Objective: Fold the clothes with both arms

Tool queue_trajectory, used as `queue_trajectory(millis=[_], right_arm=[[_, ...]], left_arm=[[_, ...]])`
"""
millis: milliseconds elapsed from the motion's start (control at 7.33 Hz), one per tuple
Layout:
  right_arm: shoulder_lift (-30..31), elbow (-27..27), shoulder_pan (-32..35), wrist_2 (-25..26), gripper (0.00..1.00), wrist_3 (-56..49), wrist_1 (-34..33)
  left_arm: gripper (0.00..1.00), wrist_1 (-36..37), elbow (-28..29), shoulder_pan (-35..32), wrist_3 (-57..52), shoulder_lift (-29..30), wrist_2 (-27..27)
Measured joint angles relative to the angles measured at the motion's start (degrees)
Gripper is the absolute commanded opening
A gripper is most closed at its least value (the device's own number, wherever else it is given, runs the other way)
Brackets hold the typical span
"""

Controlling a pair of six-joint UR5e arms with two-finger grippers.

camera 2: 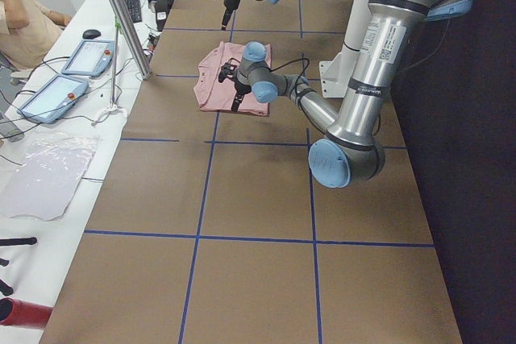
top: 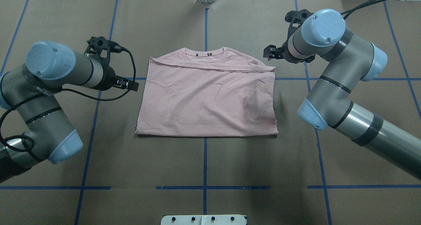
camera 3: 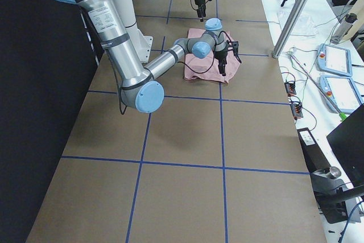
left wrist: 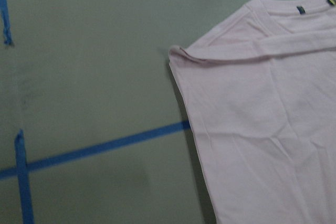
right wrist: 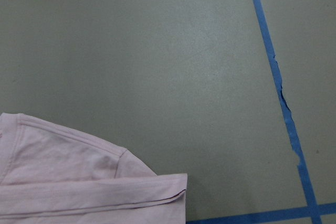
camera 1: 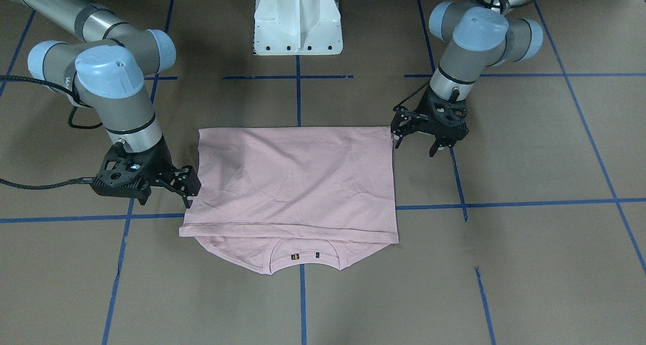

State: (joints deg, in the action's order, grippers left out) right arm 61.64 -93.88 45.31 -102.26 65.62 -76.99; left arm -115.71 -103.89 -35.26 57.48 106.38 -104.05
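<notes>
Brown paper-covered surface (camera 1: 530, 143) gridded with blue tape lines (camera 1: 504, 204), white pedestal base (camera 1: 298, 19) at the robot's edge, and a side bench with tablet consoles (camera 2: 85, 58) along the operators' side. Pale pink short-sleeved T-shirt (camera 1: 295, 178) lies flat at centre across the middle tape line, folded hem-to-shoulders with the ribbed round collar (camera 1: 303, 256) at the end away from the base. Left pincer (camera 1: 416, 142) is released and empty just beside the shirt's left edge; right pincer (camera 1: 166, 196) is likewise spread, gripping nothing, beside the right edge.
</notes>
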Motion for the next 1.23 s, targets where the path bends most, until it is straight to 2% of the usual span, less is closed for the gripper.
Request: queue_trajectory(millis=[409,546,1228], right_arm=[[0.2,-0.3,0.0,0.0,1.0,0.0,0.0],[0.2,-0.3,0.0,0.1,1.0,0.0,0.0],[0.3,-0.3,0.0,0.1,1.0,0.1,0.0]], left_arm=[[0.52,-1.1,-0.2,8.0,9.2,-1.2,4.7],[0.43,-1.1,-0.2,8.7,10.0,-1.2,5.2],[0.42,-0.7,0.0,9.2,10.3,-1.5,5.6]])
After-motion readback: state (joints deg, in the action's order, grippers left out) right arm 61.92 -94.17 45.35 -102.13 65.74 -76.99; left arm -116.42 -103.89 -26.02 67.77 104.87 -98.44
